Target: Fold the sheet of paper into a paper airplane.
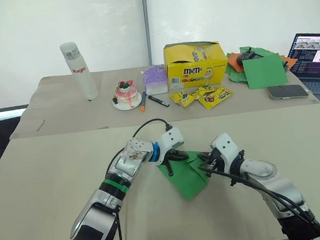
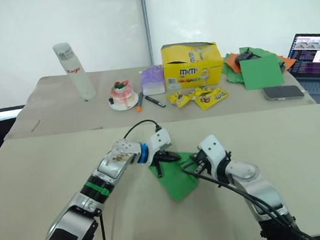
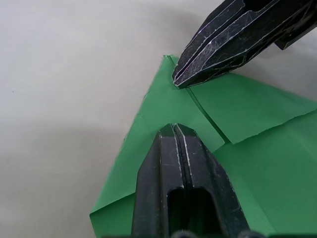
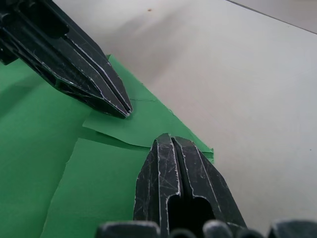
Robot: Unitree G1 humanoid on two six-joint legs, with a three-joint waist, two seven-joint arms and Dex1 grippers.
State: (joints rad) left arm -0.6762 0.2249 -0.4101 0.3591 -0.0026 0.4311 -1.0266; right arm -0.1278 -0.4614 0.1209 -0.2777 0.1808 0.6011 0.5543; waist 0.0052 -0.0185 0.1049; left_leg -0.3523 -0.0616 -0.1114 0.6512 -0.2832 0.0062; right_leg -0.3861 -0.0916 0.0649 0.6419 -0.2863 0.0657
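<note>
Both arms reached forward and inward over the near table (image 1: 52,181), forearms angled toward each other so the two grippers met above the same spot. The left gripper (image 1: 177,156) pointed toward the robot's right, its two black fingers pressed together with nothing between them, tips resting on the green paper (image 1: 187,177). The right gripper (image 1: 205,162) pointed toward the robot's left, likewise clenched on nothing, tips down on the paper's upper right part. In the left wrist view the left fingers (image 3: 181,168) lay shut on top of the paper beside a folded flap, with the right gripper's closed tips touching down just beyond, close to the paper's pointed corner. The right wrist view showed the same from the other side: the right gripper (image 4: 171,144) closed on the flap edge, the left one's tips just ahead on the same flap. The paper lay flat on the table between and under the two grippers, creased into a wedge with overlapping layers, its longest point toward the robot. Well apart, on the far table, stood a yellow candy box (image 1: 195,64), candy packets (image 1: 202,96), a white bottle (image 1: 79,70), a small cake (image 1: 126,95), a heap of green and orange sheets (image 1: 259,65), a phone (image 1: 287,91) and a laptop (image 1: 318,59).
</note>
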